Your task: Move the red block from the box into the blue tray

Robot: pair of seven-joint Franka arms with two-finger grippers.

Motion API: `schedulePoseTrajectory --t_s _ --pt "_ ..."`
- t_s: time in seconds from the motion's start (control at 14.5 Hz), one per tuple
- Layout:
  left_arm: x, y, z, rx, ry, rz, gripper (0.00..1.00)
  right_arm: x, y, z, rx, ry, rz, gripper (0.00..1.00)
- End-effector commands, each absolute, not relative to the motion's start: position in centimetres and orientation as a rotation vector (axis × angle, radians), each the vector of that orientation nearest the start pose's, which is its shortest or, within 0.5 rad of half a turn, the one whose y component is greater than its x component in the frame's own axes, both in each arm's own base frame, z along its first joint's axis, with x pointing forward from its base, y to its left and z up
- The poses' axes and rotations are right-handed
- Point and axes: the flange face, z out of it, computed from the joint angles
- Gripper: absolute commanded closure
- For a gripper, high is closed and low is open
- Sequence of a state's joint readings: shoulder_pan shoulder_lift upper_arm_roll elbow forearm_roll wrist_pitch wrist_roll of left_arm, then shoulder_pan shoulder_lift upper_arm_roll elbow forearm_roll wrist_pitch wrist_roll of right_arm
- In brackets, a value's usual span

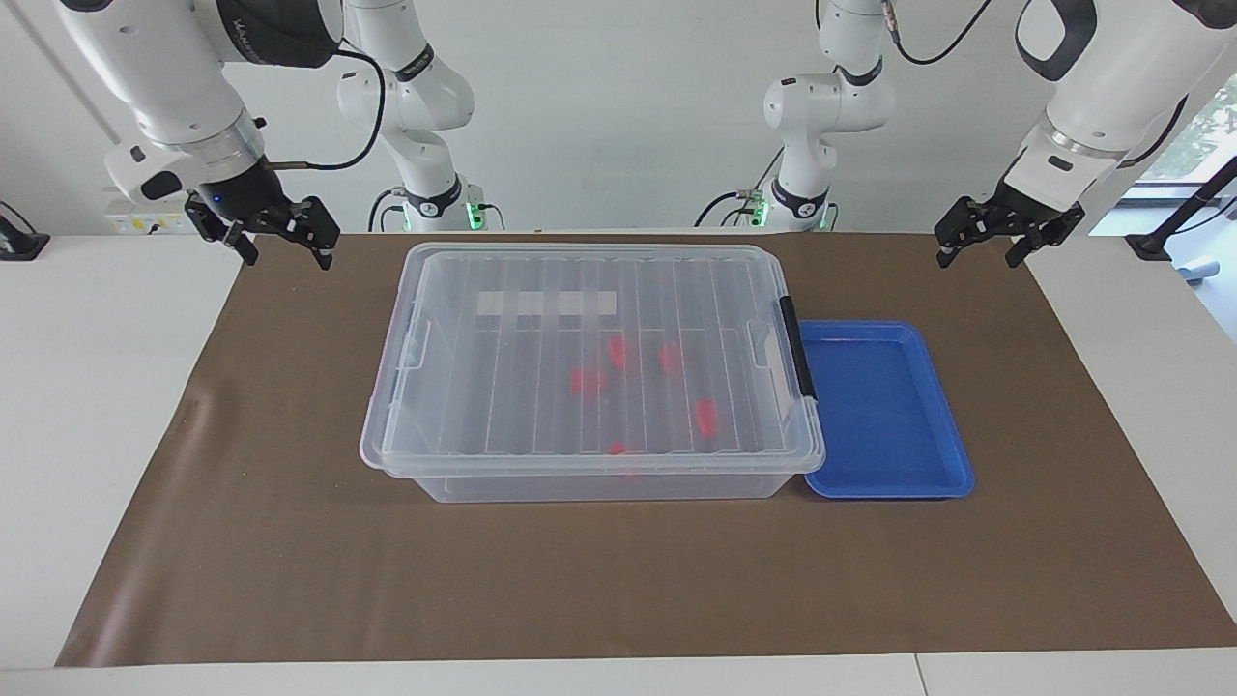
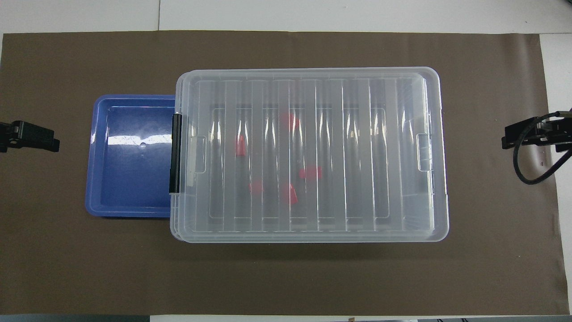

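Facing view: a large clear plastic rectangular box [image 1: 591, 382] is sitting in the middle of a brown paper mat [image 1: 242, 541], closed under its ribbed translucent lid [image 1: 541, 290], with a black clip handle [image 1: 798, 348] at the end toward the left arm. A shallow bright blue plastic tray [image 1: 942, 425] with a raised rim is lying just beside that end, its rim tucked against the box's; I cannot tell whether they are touching. Broad bare mat is lying open on the side of both nearer the robots, and a narrower strip farther from the robots.

Five tiny bright red plastic blocks are showing through the lid, clustered toward the tray half of the box; one red block [image 1: 705, 416] is lying closest to the clip end. The lid is covering all of them. The blurred fifth, by the box's wall farther from the robots, is probably a block too.

Both arms are waiting. The left gripper [image 1: 981, 253] is hanging over the mat's short edge by the left arm, fingers apart and holding nothing. The right gripper [image 1: 287, 253] is hanging over the mat's short edge by the right arm, likewise spread and bare.
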State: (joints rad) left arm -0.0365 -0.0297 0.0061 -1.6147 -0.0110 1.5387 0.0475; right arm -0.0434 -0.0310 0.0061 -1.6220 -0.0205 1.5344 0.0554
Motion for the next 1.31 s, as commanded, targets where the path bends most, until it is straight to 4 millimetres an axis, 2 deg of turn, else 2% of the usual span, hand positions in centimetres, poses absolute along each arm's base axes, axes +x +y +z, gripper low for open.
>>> schedulePoseTrajectory --t_s 0.0,0.41,0.69,0.83,0.97,1.1,1.24 --pt "54.1 -1.8 61.8 -3.140 0.137 0.072 0.00 53.8 -2.3 61.7 -3.140 0.133 0.068 0.00" --pt "54.1 -1.7 61.8 -3.140 0.135 0.072 0.00 54.1 -1.2 61.3 -3.090 0.142 0.013 0.00" --pt "54.1 -1.7 61.8 -3.140 0.135 0.072 0.00 54.6 2.5 57.3 -3.074 0.106 -0.098 0.00" --pt "54.1 -1.7 61.8 -3.140 0.135 0.072 0.00 55.8 3.4 55.4 -3.073 0.119 -0.101 0.00" --pt "54.1 -1.7 61.8 -3.140 0.135 0.070 0.00 57.1 5.2 53.2 -3.072 0.089 -0.106 0.00" --pt "54.1 -1.7 61.8 -3.140 0.135 0.072 0.00 57.3 5.3 51.4 -3.073 0.087 -0.103 0.00" --pt "54.1 -1.7 61.7 -3.140 0.135 0.075 0.00 56.6 5.2 49.8 -3.078 0.073 -0.064 0.00"
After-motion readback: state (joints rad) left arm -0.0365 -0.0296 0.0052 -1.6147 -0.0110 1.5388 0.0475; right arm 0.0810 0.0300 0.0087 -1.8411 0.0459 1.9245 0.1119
